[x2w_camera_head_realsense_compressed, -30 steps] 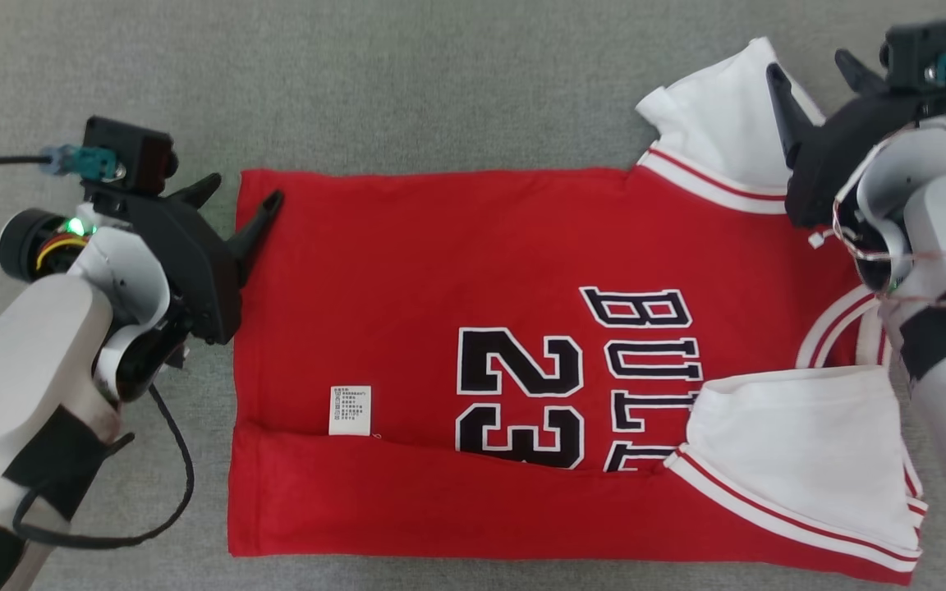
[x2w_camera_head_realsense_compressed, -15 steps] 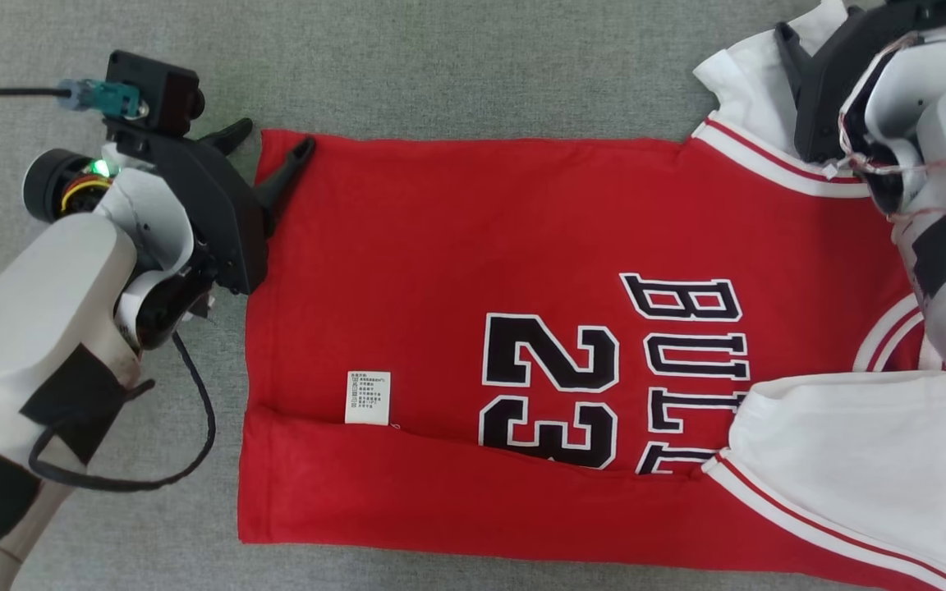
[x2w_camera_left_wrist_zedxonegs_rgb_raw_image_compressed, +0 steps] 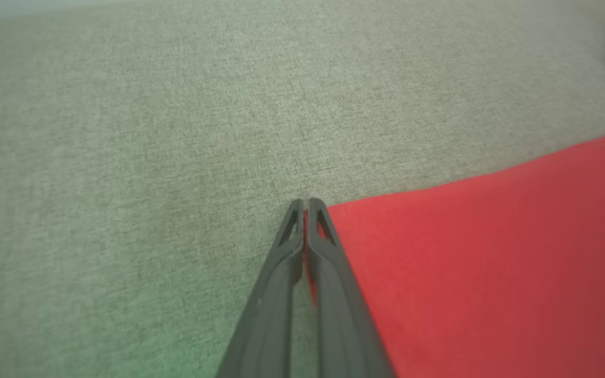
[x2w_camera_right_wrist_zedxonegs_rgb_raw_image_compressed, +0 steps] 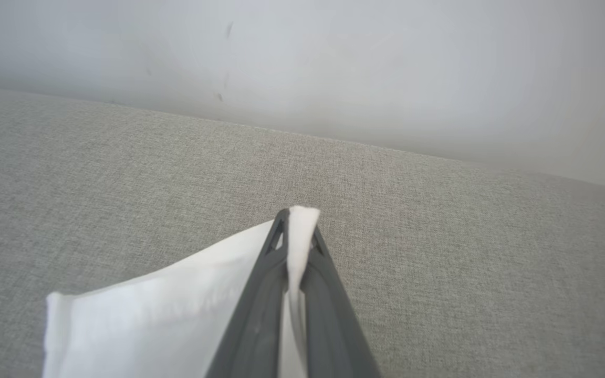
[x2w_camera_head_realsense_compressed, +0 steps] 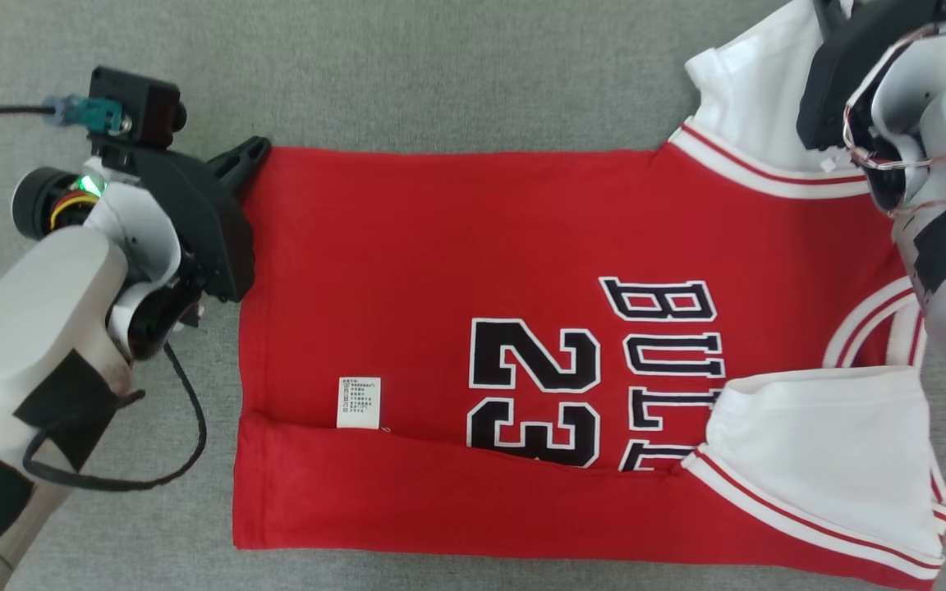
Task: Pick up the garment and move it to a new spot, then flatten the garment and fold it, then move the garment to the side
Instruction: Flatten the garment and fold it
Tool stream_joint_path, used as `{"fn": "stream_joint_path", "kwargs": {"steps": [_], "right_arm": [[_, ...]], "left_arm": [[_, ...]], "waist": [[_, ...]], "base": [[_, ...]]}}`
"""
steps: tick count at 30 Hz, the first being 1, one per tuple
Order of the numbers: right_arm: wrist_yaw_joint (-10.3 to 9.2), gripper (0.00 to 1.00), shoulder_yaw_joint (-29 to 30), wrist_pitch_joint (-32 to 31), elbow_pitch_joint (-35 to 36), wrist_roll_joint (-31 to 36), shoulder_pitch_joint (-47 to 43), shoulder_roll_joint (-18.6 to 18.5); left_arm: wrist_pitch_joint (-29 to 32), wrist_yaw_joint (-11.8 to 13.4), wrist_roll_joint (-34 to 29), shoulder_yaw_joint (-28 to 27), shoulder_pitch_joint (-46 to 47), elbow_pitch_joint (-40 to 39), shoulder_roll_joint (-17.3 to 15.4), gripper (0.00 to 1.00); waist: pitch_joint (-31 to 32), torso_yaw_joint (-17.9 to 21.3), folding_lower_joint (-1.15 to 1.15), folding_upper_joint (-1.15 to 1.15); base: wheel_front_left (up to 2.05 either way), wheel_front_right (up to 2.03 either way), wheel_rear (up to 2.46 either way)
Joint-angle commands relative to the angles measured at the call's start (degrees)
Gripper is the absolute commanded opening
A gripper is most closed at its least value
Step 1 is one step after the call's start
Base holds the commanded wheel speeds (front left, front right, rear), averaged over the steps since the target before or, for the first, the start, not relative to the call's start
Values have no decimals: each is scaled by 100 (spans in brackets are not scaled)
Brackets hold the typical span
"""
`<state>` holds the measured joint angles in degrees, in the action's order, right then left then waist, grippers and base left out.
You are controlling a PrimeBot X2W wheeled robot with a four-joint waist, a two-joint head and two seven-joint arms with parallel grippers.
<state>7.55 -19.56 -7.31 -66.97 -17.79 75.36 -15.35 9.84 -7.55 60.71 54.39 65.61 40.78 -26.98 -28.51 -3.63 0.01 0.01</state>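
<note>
On grey fabric (x2w_camera_head_realsense_compressed: 440, 74), one garment (x2w_camera_head_realsense_compressed: 440, 271)

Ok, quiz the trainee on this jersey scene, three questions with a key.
1. True or false: the left pincer stands wide open above the red jersey.
2. The right pincer is clamped on: A) the white sleeve, B) a care label, C) a cable.
3. Fill in: the printed number on the jersey reads ___.
Key: 1 false, it is shut on the jersey's corner; 2 A; 3 23.
</note>
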Motion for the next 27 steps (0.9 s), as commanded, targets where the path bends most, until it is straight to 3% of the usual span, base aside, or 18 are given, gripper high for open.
{"fn": "stream_joint_path", "kwargs": {"steps": [1,14,19,27], "right_arm": [[-13,0,-31,168,45,-85,-139,-36],[-13,0,-595,1599,1097,-975,-1815,-194],[-13,0,-724,1880,1971,-1372,-2927,-438],[-13,0,-282,1949,3282,-1518,-4492,-698]], "left_arm": [[-133,14,99,17,-143,52,-29,0],[-1398,17,231,103,-1020,-67,-178,0],[-1944,199,243,45,-1617,-342,-292,0],[-2352,614,161,-5,-2460,-1063,-556,0]], "waist": [[203,78,-1,-1],[1214,332,-1,-1],[1545,490,-1,-1],[1758,578,-1,-1]], "base": [[0,0,0],[0,0,0],[0,0,0],[0,0,0]]}}
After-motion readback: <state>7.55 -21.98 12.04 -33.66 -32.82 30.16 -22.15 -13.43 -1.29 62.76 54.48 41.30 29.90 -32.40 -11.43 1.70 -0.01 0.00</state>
